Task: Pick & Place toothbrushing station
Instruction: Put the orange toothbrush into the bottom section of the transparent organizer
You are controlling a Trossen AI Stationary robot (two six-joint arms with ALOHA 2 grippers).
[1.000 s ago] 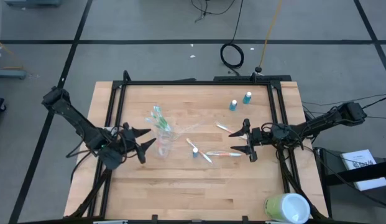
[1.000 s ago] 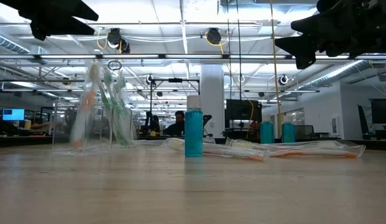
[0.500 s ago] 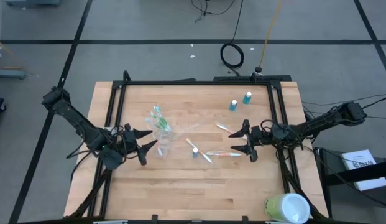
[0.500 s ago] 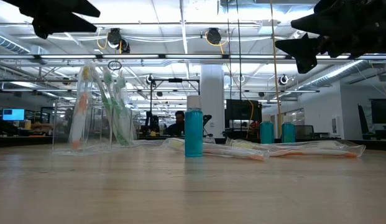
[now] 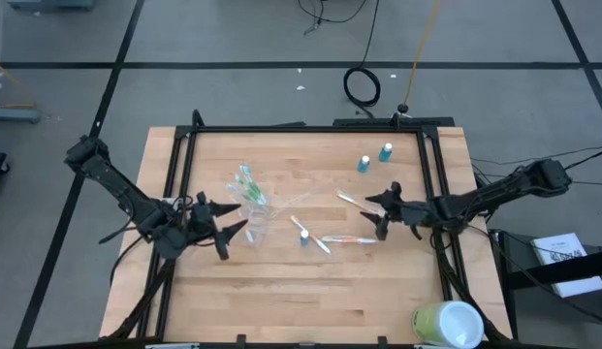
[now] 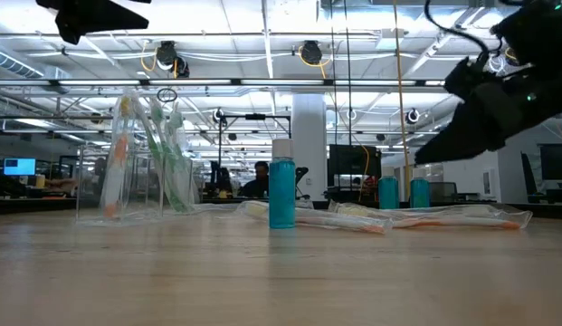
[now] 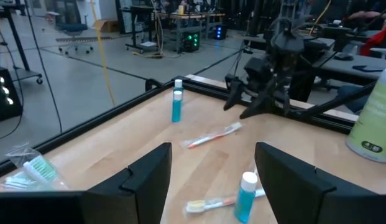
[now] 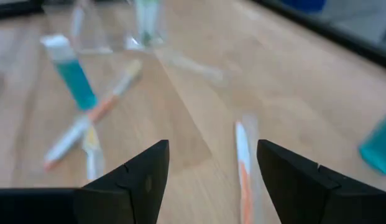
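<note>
So the right claw has been swung since the earlier frame: now tilted, lowered, over the wrapped toothbrushes mid-frame, fingers spread, nothing pinched. The left claw is barely shifted, spread wide beside the clear cup at centre-left of the worktop. Blue tubes are left untouched.

Dark jointed arms, seemingly cabled
</note>
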